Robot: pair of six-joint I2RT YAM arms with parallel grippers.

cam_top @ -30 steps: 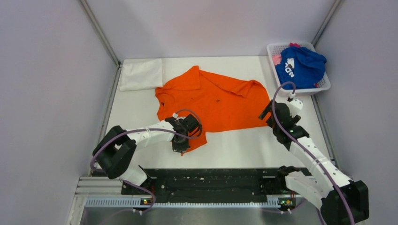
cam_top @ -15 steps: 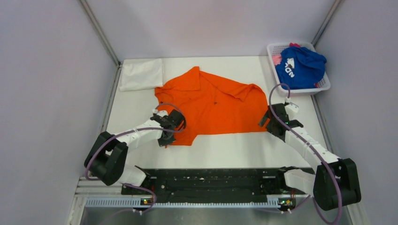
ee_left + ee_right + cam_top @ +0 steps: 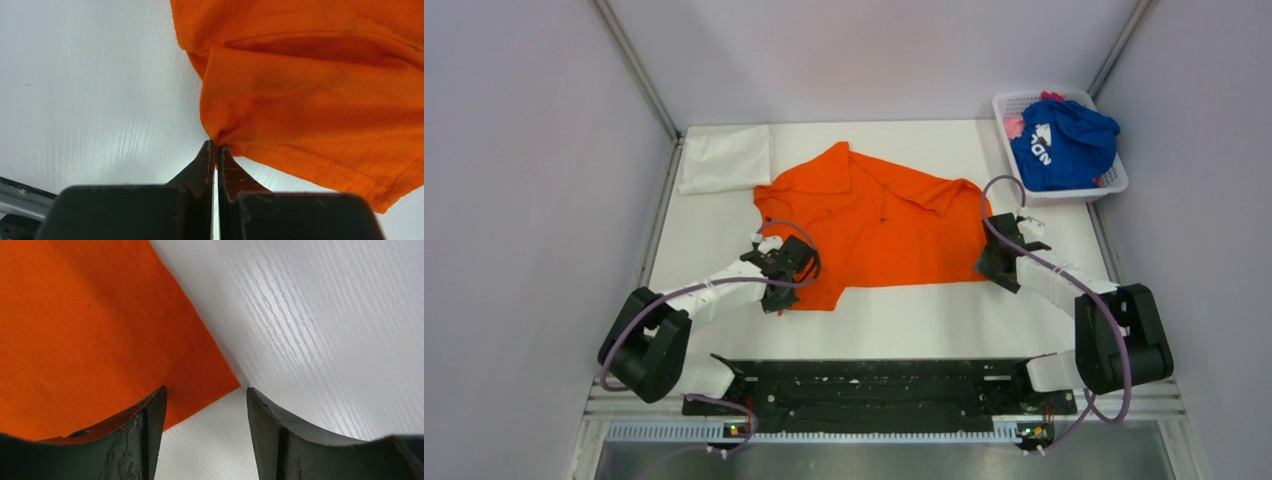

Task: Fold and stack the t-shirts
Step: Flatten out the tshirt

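The orange t-shirt (image 3: 879, 228) lies spread on the white table, partly rumpled at its near-left corner. My left gripper (image 3: 771, 297) is shut on a pinch of the shirt's hem at that corner; the left wrist view shows the cloth (image 3: 310, 95) bunched between the closed tips (image 3: 216, 148). My right gripper (image 3: 986, 268) is open, low over the shirt's near-right corner; in the right wrist view that corner (image 3: 100, 335) lies between the spread fingers (image 3: 204, 394). The blue t-shirt (image 3: 1064, 140) with white lettering and a bit of the pink one (image 3: 1014, 126) sit in the basket.
A white basket (image 3: 1114, 180) stands at the back right corner of the table. A folded white cloth (image 3: 724, 158) lies at the back left. Grey walls close in both sides, and the black arm rail (image 3: 874, 385) runs along the near edge.
My left gripper dragged the shirt's near-left corner left and back, then held still. My right gripper moved in and down to the shirt's near-right corner.
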